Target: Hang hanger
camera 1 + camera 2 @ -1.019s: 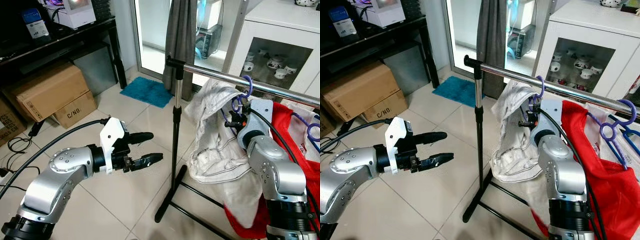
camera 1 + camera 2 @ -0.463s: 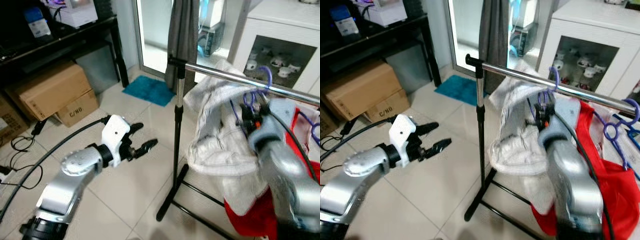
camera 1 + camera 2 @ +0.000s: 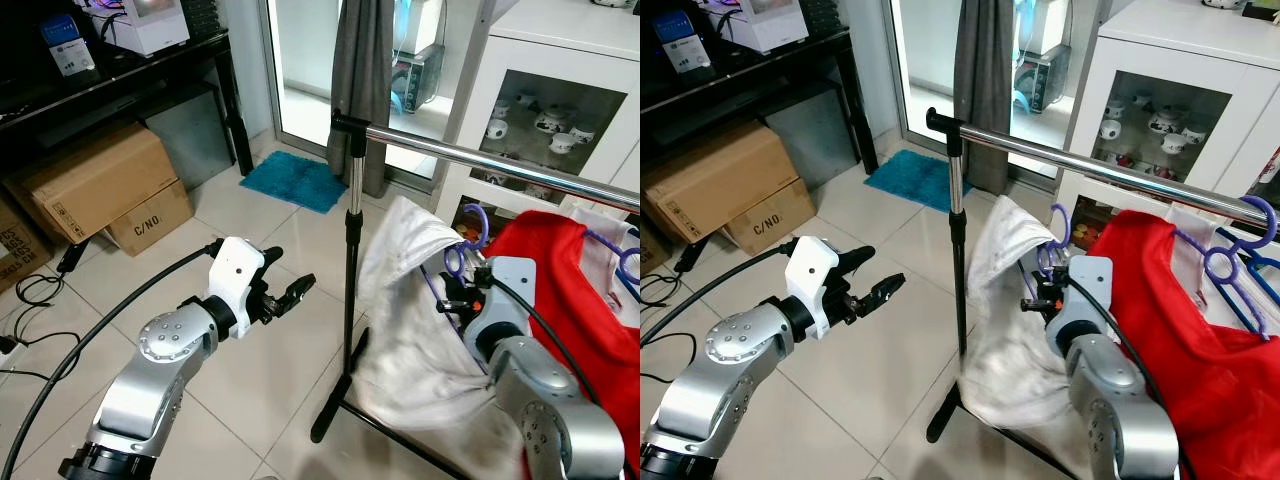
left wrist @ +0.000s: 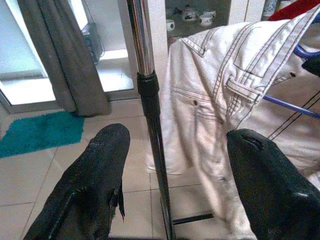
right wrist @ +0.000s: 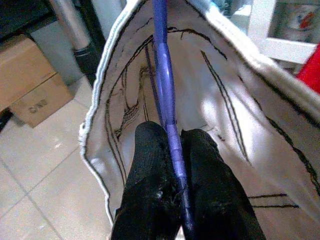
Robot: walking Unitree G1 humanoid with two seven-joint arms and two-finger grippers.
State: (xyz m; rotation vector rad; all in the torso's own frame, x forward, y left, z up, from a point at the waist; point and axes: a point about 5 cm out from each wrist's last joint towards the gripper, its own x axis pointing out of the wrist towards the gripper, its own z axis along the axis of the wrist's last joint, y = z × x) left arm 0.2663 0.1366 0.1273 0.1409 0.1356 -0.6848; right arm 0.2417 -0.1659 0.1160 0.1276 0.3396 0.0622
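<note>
Dropped below the rail [image 3: 470, 157]: purple hanger [image 5: 166, 95] with white trousers [image 3: 410, 300], pinched between right fingers [image 5: 150, 165]; left fingers [image 4: 95, 175] spread.

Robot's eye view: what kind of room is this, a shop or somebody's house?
Most likely a room in a home. A clothes rail holds laundry on hangers, a white cabinet displays cups behind glass, and cardboard boxes sit on the tiled floor.

The left gripper [image 3: 288, 292] is held out at centre-left of the head views, fingers spread apart, arm bent at the elbow. The right gripper [image 5: 172, 150] is raised at right of centre, fingers clamped together.
</note>
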